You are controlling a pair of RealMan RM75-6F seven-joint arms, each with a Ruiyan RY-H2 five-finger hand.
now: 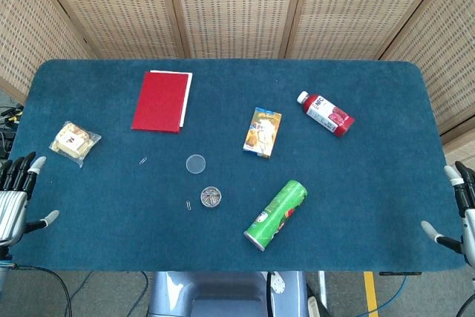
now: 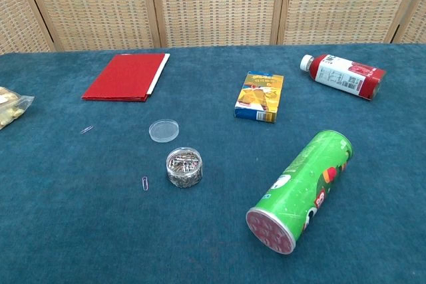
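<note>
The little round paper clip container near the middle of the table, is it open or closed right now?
Open. The paper clip container has no lid on, and the clips inside show from above. Its clear lid lies flat on the table just behind it, apart from it.

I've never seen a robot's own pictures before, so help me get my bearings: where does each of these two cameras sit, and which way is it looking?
Head view: sits high, looking steeply down on the whole blue table; the left hand and right hand show at the table's near corners, fingers spread, holding nothing.
Chest view: sits lower, looking forward across the table toward the wicker screen; no part of the robot shows.
Both show the green can, red bottle, red folder, small box and jar of paper clips.
</note>
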